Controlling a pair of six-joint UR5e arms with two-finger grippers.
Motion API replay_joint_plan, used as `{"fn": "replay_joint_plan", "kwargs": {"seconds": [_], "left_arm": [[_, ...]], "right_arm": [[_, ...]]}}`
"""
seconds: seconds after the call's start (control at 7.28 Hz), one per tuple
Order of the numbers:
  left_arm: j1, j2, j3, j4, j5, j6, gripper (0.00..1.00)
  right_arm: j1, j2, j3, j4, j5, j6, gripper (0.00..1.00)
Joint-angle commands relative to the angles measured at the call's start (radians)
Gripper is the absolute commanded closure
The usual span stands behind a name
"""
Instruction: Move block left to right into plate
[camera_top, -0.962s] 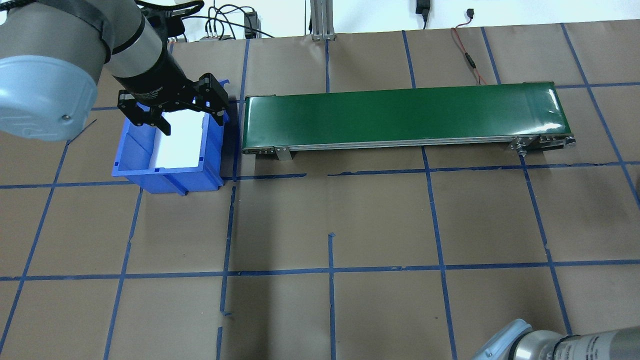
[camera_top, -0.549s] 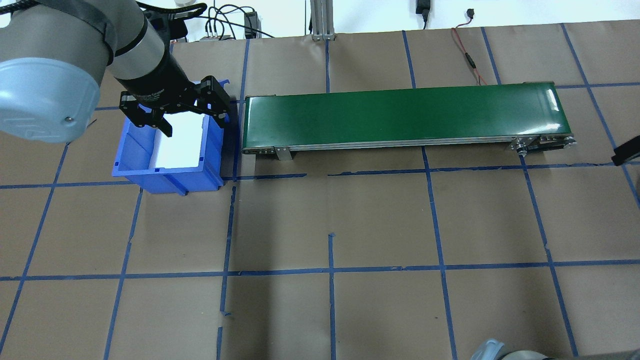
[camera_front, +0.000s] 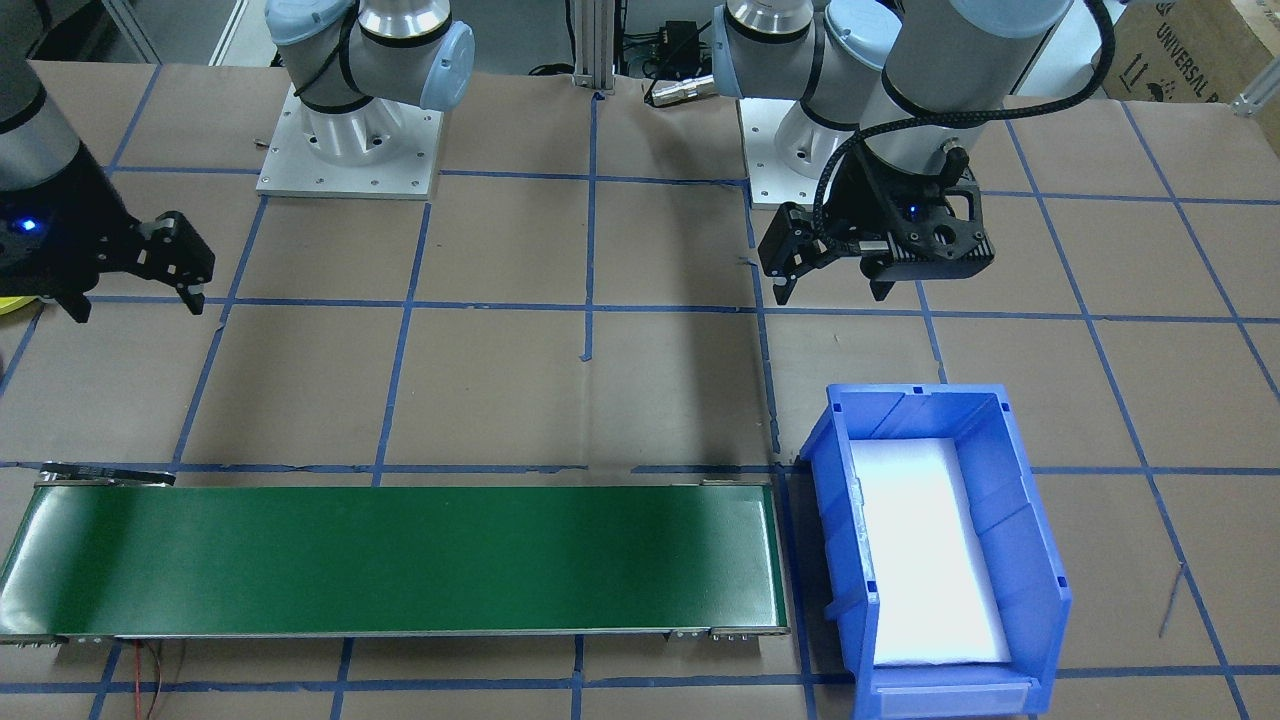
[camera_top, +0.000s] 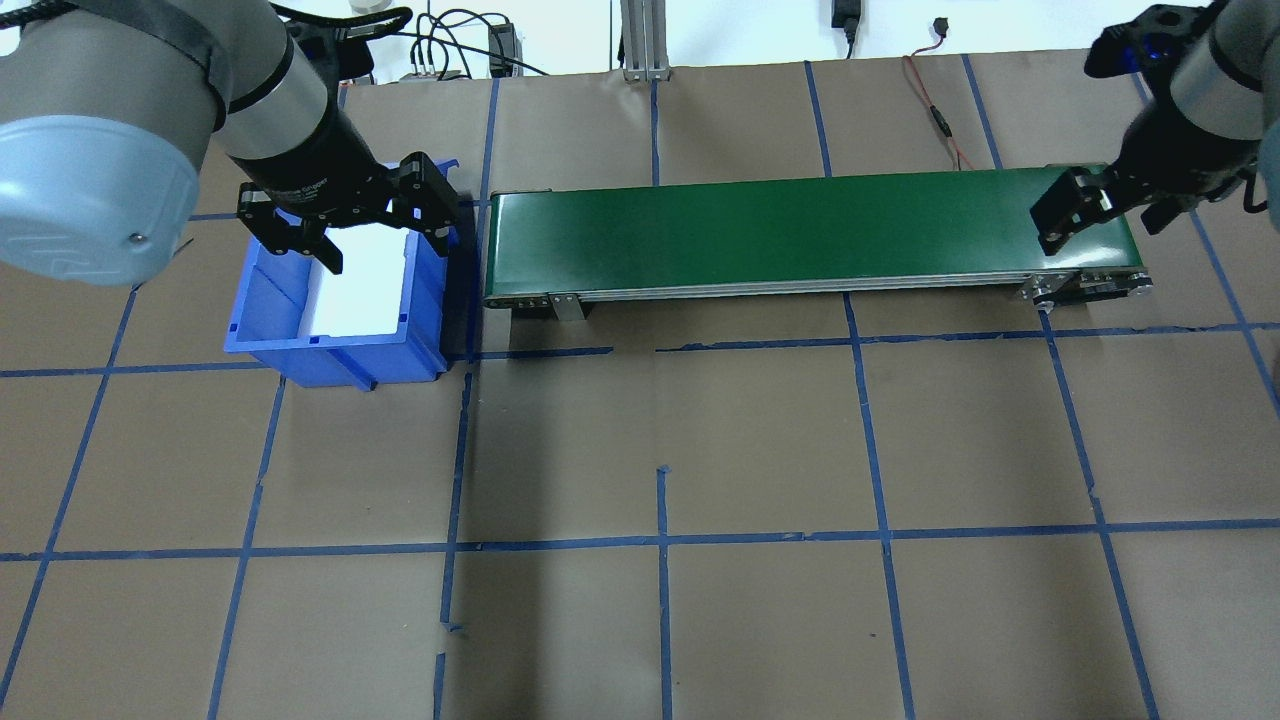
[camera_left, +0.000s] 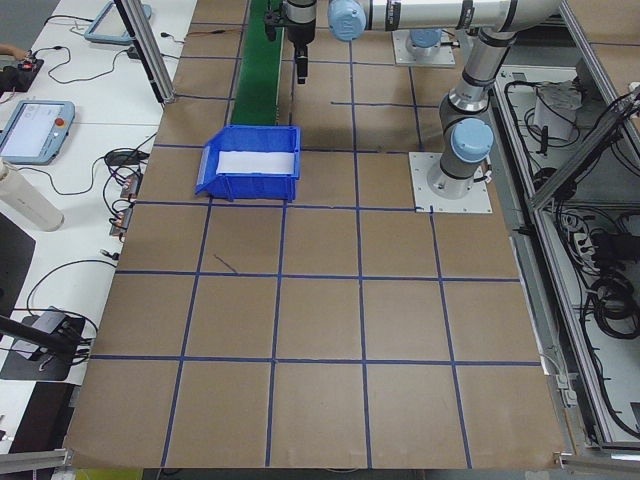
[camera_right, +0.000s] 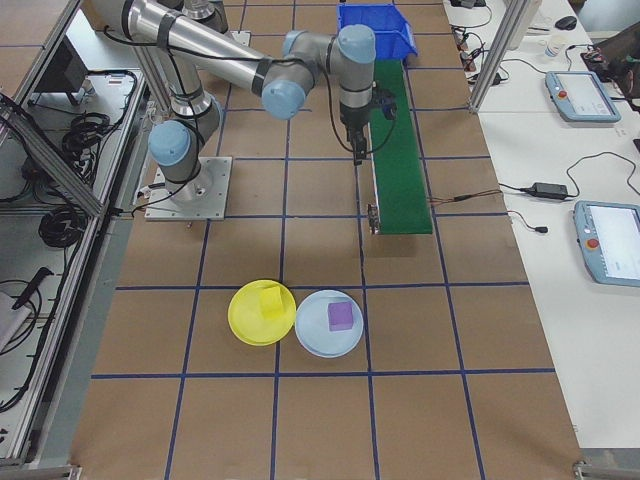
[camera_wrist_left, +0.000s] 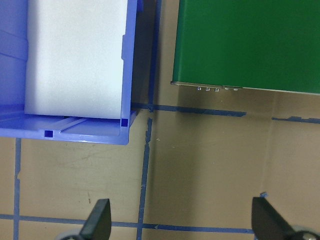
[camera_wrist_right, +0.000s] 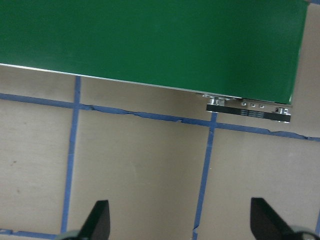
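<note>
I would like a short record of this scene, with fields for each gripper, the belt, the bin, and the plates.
left gripper: open, empty, above the table just off the blue bin's corner
right gripper: open, empty, over the table beside the belt, near its end far from the bin
green belt: nothing on it
blue bin: white liner inside, no block
yellow plate: holds a yellow block
pale blue plate: beside the yellow one, holds a purple block
</note>
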Motion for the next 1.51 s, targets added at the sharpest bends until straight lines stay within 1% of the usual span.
{"fn": "replay_joint_plan", "kwargs": {"seconds": [0.0, 0.14, 0.27, 0.41, 0.55, 0.82, 1.37], "left_arm": [[0.002, 0.001, -0.001, 0.001, 0.004, 0.000, 0.00], [-0.001, 0.001, -0.001, -0.001, 0.002, 0.001, 0.00], [-0.003, 0.001, 0.002, -0.001, 0.002, 0.001, 0.00], [-0.005, -0.002, -0.004, -0.001, 0.002, -0.006, 0.00], [-0.003, 0.000, 0.008, -0.001, -0.002, -0.006, 0.00], [-0.005, -0.002, -0.004, -0.002, 0.001, -0.002, 0.00], [0.003, 0.001, 0.005, -0.001, 0.002, 0.001, 0.00]], "right_arm": [[0.138, 0.000, -0.091, 0.082, 0.000, 0.210, 0.00], [0.203, 0.000, -0.106, 0.076, -0.020, 0.272, 0.00], [0.229, 0.008, -0.129, 0.077, -0.005, 0.388, 0.00], [0.264, 0.031, -0.137, 0.068, 0.022, 0.432, 0.00], [0.290, 0.036, -0.140, 0.065, -0.005, 0.432, 0.00], [0.289, 0.048, -0.126, 0.057, -0.010, 0.415, 0.00], [0.288, 0.048, -0.122, 0.060, -0.013, 0.415, 0.00]]}}
